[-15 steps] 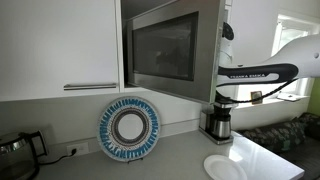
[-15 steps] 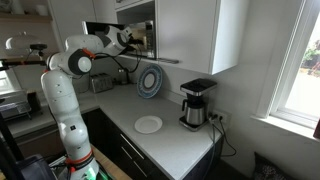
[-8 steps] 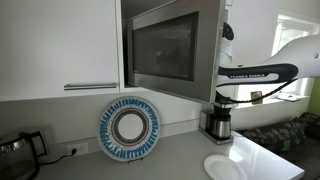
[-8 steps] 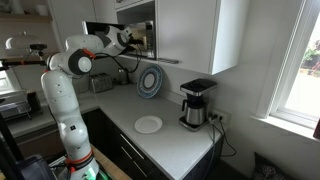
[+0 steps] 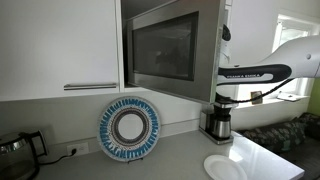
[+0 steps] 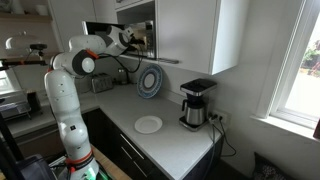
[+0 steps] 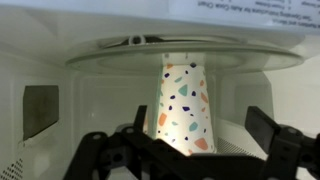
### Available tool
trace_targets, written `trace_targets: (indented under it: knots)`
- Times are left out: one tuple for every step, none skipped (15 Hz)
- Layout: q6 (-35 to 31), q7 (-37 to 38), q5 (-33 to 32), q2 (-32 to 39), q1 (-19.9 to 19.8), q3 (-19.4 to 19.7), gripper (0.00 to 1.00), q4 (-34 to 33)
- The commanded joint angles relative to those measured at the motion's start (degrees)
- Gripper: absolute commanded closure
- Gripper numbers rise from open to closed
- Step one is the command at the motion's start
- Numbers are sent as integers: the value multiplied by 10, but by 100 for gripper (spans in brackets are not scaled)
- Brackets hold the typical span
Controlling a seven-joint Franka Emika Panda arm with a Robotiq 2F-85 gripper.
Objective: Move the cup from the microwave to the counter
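In an exterior view, the steel microwave (image 5: 172, 48) sits high beside a white cabinet (image 5: 60, 40), its dark glass door swung open. The robot arm (image 5: 255, 73) reaches in behind the door, which hides the claw. Below, on the pale counter (image 5: 175, 160), a blue-patterned plate (image 5: 129, 128) leans against the wall, near a coffee maker (image 5: 217, 122) and a flat white plate (image 5: 222, 167).

In an exterior view from farther back, the gripper (image 6: 134, 38) is inside the microwave, too small to judge.

In the wrist view, the cup (image 7: 185, 95), whitish with coloured speckles, stands inside the microwave. The black fingers (image 7: 262, 128) are spread wide on either side of it, gripping nothing.
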State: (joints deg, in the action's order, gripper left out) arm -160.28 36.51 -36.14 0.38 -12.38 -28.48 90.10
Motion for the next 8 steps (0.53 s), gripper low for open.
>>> trace_targets:
  knots:
    - [21,40,-52,29,5,-3,0,-32]
    - [23,51,-67,33,7,-2,0,-36]
    - [25,59,-80,39,9,-2,0,-42]
    - [25,68,-93,44,11,-2,0,-46]
    - [26,75,-105,50,14,-2,0,-52]
    - [29,82,-116,57,17,-2,0,-58]
    - [32,90,-127,65,20,-1,0,-65]
    - [35,98,-138,71,24,-1,0,-70]
